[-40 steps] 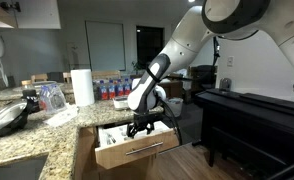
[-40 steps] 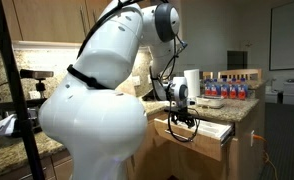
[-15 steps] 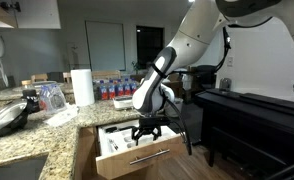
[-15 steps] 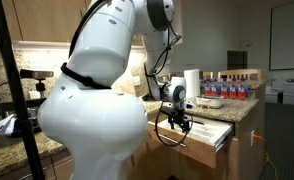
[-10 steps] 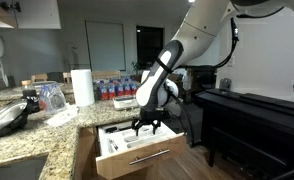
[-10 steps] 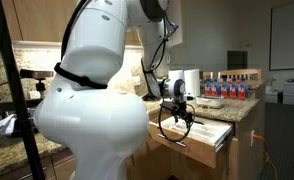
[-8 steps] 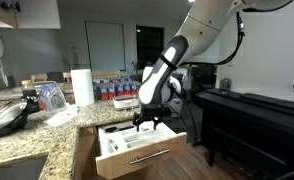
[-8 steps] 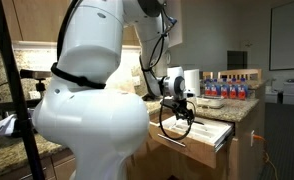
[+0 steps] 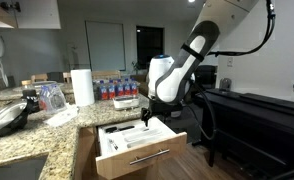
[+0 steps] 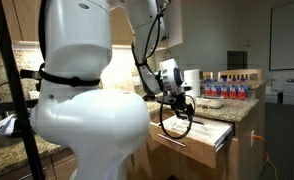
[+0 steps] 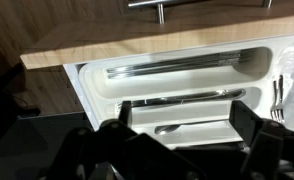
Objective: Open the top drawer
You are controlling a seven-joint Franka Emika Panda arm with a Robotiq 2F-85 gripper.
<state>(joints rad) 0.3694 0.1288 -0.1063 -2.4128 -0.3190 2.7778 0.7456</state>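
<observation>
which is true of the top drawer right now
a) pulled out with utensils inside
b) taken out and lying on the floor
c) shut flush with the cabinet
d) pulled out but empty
A: the top drawer stands pulled out in both exterior views, and the wrist view shows utensils lying in its pale interior.

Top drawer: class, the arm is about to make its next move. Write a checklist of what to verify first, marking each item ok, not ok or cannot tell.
1. Top drawer pulled out, interior showing: ok.
2. Gripper open and empty: ok.
3. Gripper apart from the bar handle, hanging above the drawer's inside: ok.
4. Utensils lying flat in their compartments, none sticking up: ok, as far as the wrist view shows.
5. Drawer at full extension: cannot tell.
</observation>
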